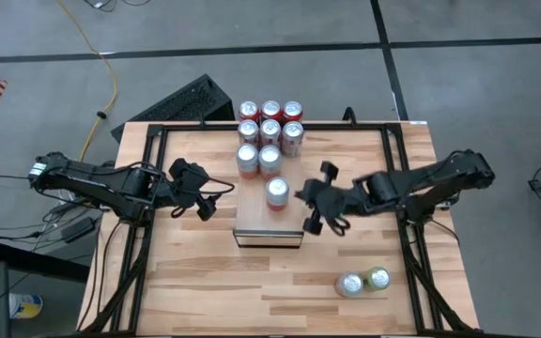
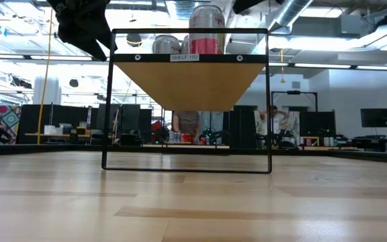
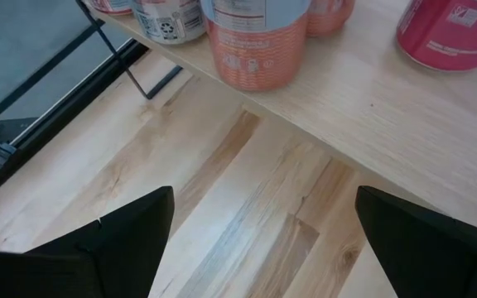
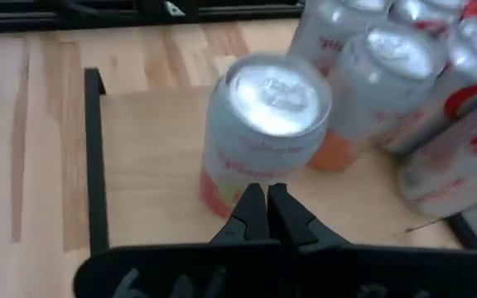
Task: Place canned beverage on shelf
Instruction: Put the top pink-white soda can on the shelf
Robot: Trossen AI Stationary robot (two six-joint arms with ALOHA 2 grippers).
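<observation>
A pink can (image 1: 277,192) stands upright on the shelf (image 1: 255,223), toward its near side. Just right of it the right end effector (image 1: 301,195) is closed, holding nothing. Left of the shelf, the left end effector (image 1: 216,201) gapes open above the desk (image 1: 205,282).

The right claw (image 4: 267,199) sits with its two dark fingers pressed together, their tips just in front of an upright silver can with an orange-pink label (image 4: 259,136). The can stands on the light wood shelf (image 4: 151,174), whose black edge (image 4: 95,161) borders the wooden surface (image 4: 23,124). More cans (image 4: 404,74) crowd close beyond it.
</observation>
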